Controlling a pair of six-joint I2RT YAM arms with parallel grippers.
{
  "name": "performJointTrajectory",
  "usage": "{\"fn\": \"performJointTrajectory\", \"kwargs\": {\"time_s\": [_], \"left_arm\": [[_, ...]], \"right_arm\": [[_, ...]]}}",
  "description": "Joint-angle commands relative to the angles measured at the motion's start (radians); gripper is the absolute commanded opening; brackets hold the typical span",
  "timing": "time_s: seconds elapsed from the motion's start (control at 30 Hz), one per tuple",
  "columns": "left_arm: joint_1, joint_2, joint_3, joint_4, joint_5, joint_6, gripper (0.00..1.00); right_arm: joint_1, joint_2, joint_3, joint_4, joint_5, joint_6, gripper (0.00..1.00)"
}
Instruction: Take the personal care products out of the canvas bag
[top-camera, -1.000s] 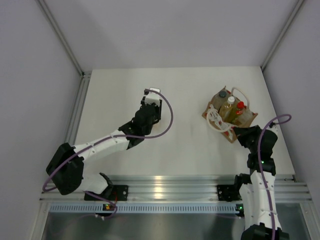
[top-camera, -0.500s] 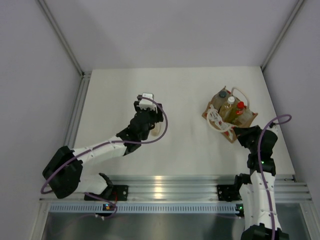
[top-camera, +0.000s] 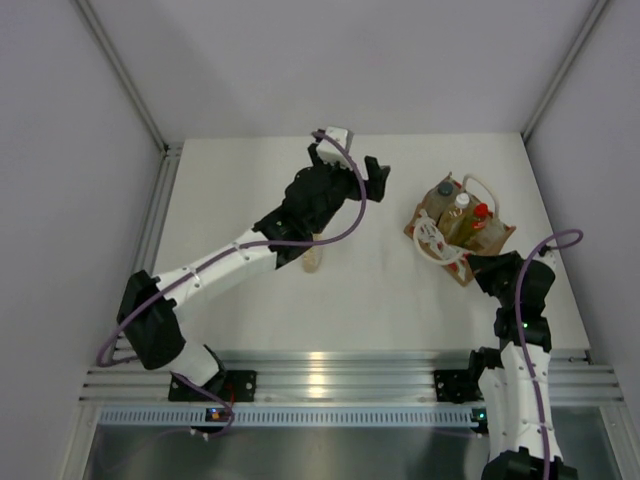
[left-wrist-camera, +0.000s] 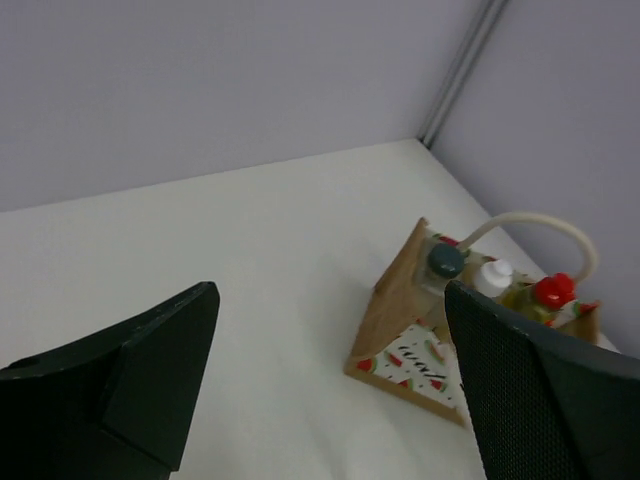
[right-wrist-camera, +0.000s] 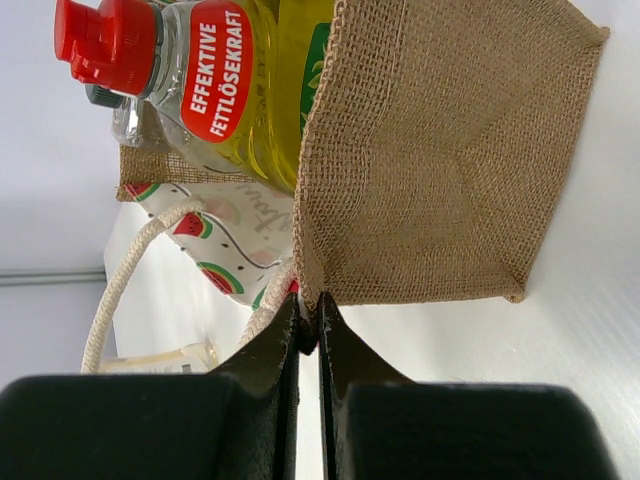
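Swinging off the middle of the bench (top-camera: 380, 290) within the last second, the left claw (left-wrist-camera: 328, 310) now faced the canvas bag (left-wrist-camera: 400, 295), its jaws spread wide and holding nothing. A pale beige bottle (top-camera: 313, 257) appeared to stand on the bench under that arm, well apart from the bag; I judged it the first product removed. Three still stood in the bag: the grey-capped bottle (left-wrist-camera: 444, 262), the white-capped bottle (left-wrist-camera: 492, 278) and the red-capped yellow bottle (left-wrist-camera: 553, 291). The right claw (right-wrist-camera: 308, 322) was pressed together on the bag's near fabric edge, pinning it. A second extraction looked due.
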Motion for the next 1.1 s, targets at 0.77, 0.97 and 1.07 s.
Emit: {"fn": "performJointTrajectory", "kwargs": {"time_s": [0.77, 0.97, 1.07], "left_arm": [[-0.203, 0.789, 0.872, -0.180, 0.419, 0.079, 0.78], [-0.227, 0.865, 0.935, -0.180, 0.298, 0.114, 0.71], [-0.229, 0.908, 0.984, -0.180, 0.283, 0.119, 0.69]], "right_arm": [[-0.005, -0.059, 0.045, -0.080, -0.040, -0.038, 0.00], [-0.005, -0.082, 0.048, -0.081, -0.071, -0.038, 0.00], [-0.005, -0.081, 0.053, -0.081, -0.080, -0.041, 0.00]]}}
